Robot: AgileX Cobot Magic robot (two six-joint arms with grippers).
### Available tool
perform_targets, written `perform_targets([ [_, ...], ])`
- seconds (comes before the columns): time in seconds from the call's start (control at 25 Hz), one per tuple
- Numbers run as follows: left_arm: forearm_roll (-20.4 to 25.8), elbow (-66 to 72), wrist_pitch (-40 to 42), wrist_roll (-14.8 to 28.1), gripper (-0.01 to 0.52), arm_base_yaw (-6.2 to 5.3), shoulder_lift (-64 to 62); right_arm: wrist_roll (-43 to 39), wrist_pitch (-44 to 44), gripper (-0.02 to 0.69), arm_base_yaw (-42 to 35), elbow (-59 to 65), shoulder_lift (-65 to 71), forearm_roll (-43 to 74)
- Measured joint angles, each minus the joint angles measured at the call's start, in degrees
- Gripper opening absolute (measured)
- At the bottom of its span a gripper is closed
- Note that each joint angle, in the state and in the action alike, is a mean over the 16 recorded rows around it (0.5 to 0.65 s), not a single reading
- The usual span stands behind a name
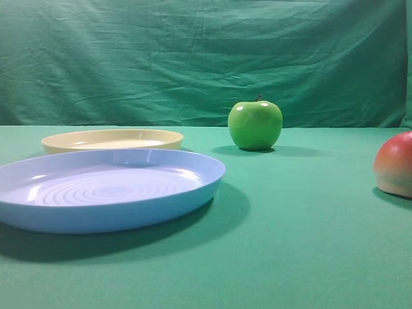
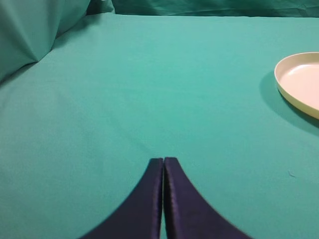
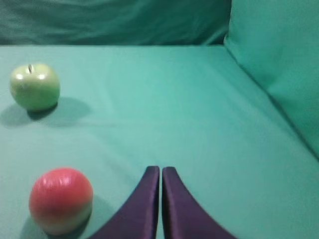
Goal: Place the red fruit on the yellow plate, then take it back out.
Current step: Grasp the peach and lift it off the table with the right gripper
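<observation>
A light-blue plate (image 1: 96,193) is seen near left, the yellow plate (image 1: 112,139) just behind it, bare. The green apple (image 1: 255,124) stands far centre. The red fruit (image 1: 396,164) rests on the cloth at right. Left gripper (image 2: 163,160) and right gripper (image 3: 160,169) are pressed together, holding nothing.

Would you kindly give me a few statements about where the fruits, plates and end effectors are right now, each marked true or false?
1. The red fruit lies on the yellow plate. False: it sits on the green cloth, apart from both plates.
2. The right end effector is shut and holds nothing. True.
3. The green apple rests inside the blue plate. False: it stands on the cloth beyond that plate.
4. The left end effector is shut, with the yellow plate off to its right in the left wrist view. True.
5. The yellow plate is empty. True.
</observation>
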State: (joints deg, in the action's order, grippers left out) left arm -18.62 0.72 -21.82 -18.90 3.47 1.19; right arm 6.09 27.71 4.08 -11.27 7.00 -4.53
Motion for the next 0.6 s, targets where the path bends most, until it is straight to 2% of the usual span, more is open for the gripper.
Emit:
perform_targets([
  [0.36, 0.00, 0.00, 0.00, 0.00, 0.000, 0.00, 0.00, 6.53, 15.71, 0.000, -0.03, -20.29, 19.17, -7.45],
  [0.6, 0.00, 0.00, 0.00, 0.00, 0.000, 0.00, 0.00, 11.71, 26.78, 0.000, 0.95, -27.98, 31.41, -11.43],
])
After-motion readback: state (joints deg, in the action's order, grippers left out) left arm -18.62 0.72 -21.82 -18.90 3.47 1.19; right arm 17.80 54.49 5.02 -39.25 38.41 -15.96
